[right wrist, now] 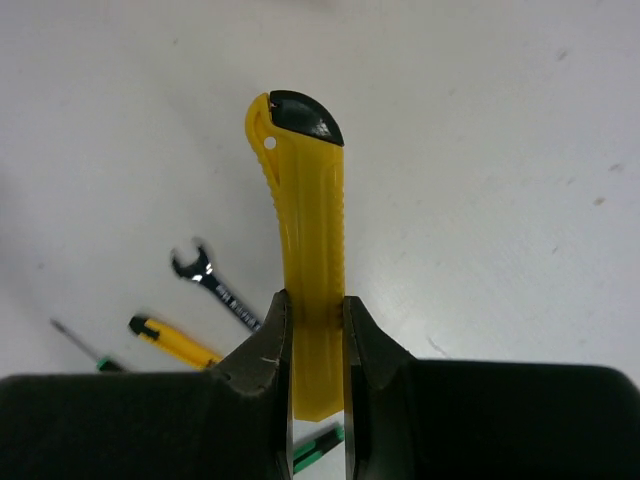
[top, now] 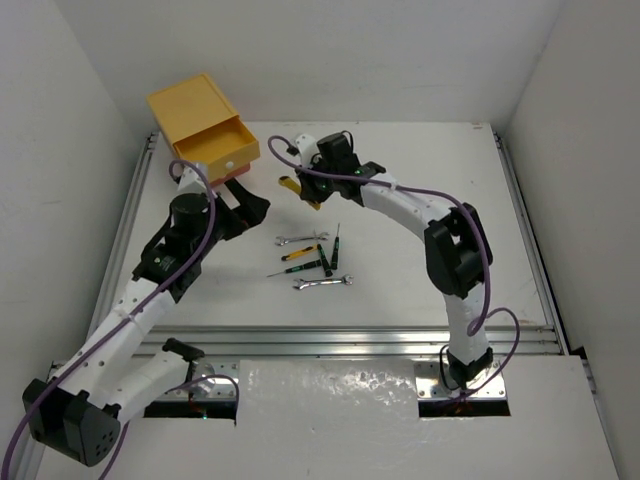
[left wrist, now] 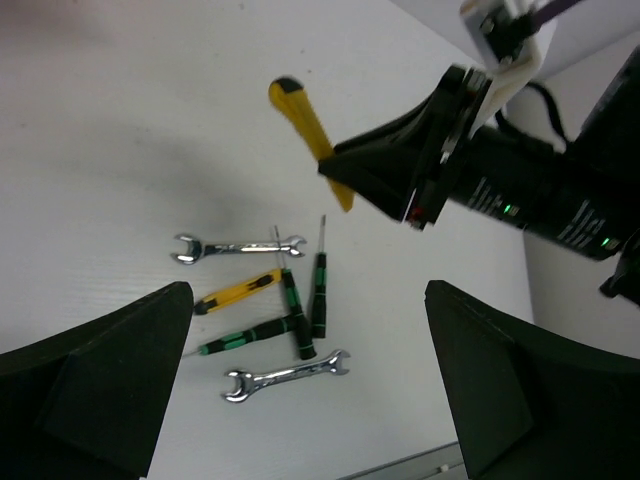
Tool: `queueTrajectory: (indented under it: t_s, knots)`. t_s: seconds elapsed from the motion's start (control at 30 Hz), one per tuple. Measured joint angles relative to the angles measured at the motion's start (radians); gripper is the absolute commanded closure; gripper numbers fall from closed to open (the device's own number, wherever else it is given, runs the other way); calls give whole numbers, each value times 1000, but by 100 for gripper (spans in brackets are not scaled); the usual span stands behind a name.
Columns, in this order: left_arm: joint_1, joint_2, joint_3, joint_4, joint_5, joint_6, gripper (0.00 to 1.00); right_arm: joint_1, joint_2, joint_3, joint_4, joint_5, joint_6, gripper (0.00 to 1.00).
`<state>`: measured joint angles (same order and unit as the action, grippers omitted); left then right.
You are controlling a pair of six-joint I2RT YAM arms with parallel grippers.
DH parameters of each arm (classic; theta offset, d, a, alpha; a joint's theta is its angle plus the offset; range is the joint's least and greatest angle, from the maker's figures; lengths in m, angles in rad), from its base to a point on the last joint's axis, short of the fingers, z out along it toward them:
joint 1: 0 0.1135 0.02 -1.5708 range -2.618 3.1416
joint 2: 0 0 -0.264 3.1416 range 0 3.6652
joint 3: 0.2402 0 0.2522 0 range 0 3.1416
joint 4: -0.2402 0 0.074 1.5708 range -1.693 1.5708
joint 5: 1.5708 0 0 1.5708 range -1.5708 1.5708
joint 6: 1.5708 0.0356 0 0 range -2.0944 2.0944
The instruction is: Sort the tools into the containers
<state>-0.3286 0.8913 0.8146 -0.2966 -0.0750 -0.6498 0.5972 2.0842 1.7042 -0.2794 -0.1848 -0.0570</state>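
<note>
Plastic ridges run down one edge of the yellow utility knife point(right wrist: 305, 200), a flat, slim bar with a rounded black cap at its far end and a small hole beside the cap. The right gripper point(right wrist: 315, 320) has its matte black fingers pinched against the knife's two flat sides near the blunt end. In the overhead view the knife sits near the front of the yellow drawer box point(top: 205, 125), which is boxy and smooth with a small white knob point(top: 231, 165).

The left gripper point(left wrist: 308, 300) is spread wide and holds nothing. On the matte white table point(top: 420, 200) lie two shiny silver open-end wrenches point(left wrist: 238, 245) point(left wrist: 285, 373), an orange-yellow utility knife point(left wrist: 238, 291) and three thin green-and-black screwdrivers point(left wrist: 318, 290), loosely crossed between the wrenches.
</note>
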Motion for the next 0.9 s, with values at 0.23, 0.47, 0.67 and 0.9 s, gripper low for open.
queueTrajectory:
  t_s: [0.23, 0.47, 0.67, 0.9]
  knots:
    - [0, 104, -44, 196, 63, -80, 5, 2, -214, -318, 92, -127, 156, 100]
    - [-18, 203, -45, 257, 124, -140, 8, 30, -480, -436, 209, -220, 265, 100]
    - [-32, 204, -69, 323, 167, -171, 16, 60, -503, -444, 281, -243, 301, 100]
    - [-32, 208, -85, 347, 167, -193, 17, 73, -503, -444, 299, -241, 327, 100]
